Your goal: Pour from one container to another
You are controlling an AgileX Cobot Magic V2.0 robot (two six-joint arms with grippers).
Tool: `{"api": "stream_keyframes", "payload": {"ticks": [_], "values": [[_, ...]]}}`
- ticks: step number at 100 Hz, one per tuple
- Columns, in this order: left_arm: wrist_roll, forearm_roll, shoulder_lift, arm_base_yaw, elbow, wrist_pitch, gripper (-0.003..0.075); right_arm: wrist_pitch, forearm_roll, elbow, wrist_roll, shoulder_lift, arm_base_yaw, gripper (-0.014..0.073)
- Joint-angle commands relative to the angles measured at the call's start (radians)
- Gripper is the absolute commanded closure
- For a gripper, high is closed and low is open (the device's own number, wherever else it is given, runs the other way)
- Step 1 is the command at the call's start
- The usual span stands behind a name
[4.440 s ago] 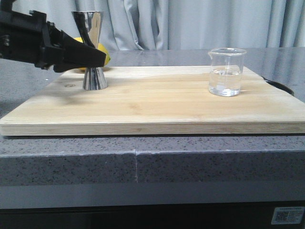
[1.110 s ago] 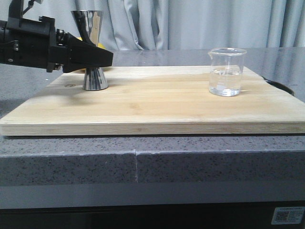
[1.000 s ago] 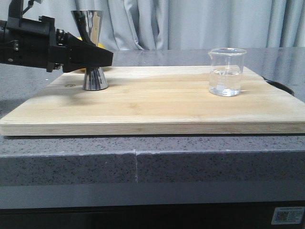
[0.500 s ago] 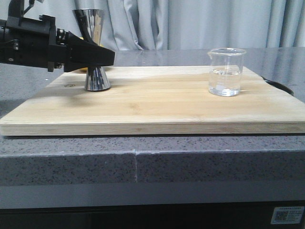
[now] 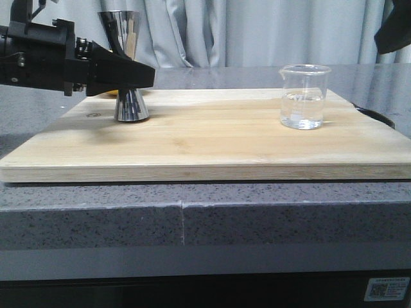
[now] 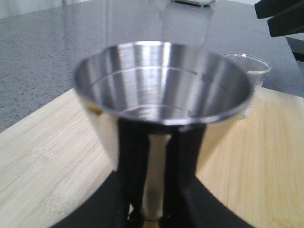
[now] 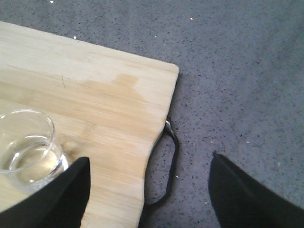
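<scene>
The steel jigger (image 5: 130,102) stands on the left part of the wooden board (image 5: 212,141). My left gripper (image 5: 138,76) is shut on its narrow waist. In the left wrist view the jigger's empty upper cup (image 6: 161,90) fills the frame above my left gripper (image 6: 154,214). The clear glass beaker (image 5: 305,96), with some clear liquid in it, stands on the right part of the board. My right gripper (image 7: 147,190) hangs open above the board's right end, with the beaker (image 7: 28,152) just beside one finger (image 7: 61,194). Only a dark corner of the right gripper (image 5: 393,29) shows in the front view.
A black loop handle (image 7: 168,156) sticks out from the board's right end onto the grey speckled counter (image 7: 237,71). A sliver of yellow lemon (image 5: 110,94) shows behind the left gripper. Grey curtains hang at the back.
The left gripper moved in from the left and closed on the jigger's waist, and the jigger shifted slightly right. The right gripper has come into the front view at the top right.
</scene>
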Motion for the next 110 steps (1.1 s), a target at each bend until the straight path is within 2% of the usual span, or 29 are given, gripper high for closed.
{"api": "stream_keyframes", "payload": {"ticks": [1,12,30,45,55,78,110], "values": [[-0.007,-0.063,-0.068,0.0,-0.026,0.125,0.0739,-0.085,-0.018,0.0,0.0,-0.05,0.006,0.0125],[-0.007,-0.063,-0.092,0.0,-0.026,0.125,0.0739,-0.121,-0.016,0.072,0.0,-0.118,0.006,0.0125],[-0.007,-0.066,-0.099,0.0,-0.038,0.125,0.0739,-0.268,0.041,0.226,0.0,-0.246,0.006,0.0125],[-0.007,-0.068,-0.099,0.0,-0.044,0.125,0.0739,-0.313,0.086,0.326,0.0,-0.332,0.006,0.0125],[-0.007,-0.068,-0.099,0.0,-0.044,0.125,0.0739,-0.378,0.107,0.379,0.017,-0.362,0.033,0.0125],[-0.007,-0.068,-0.099,-0.019,-0.044,0.125,0.0739,-0.544,0.107,0.443,0.024,-0.321,0.13,0.0125],[-0.007,-0.068,-0.099,-0.039,-0.044,0.125,0.0739,-0.753,0.1,0.449,0.024,-0.127,0.142,0.0124]]}}
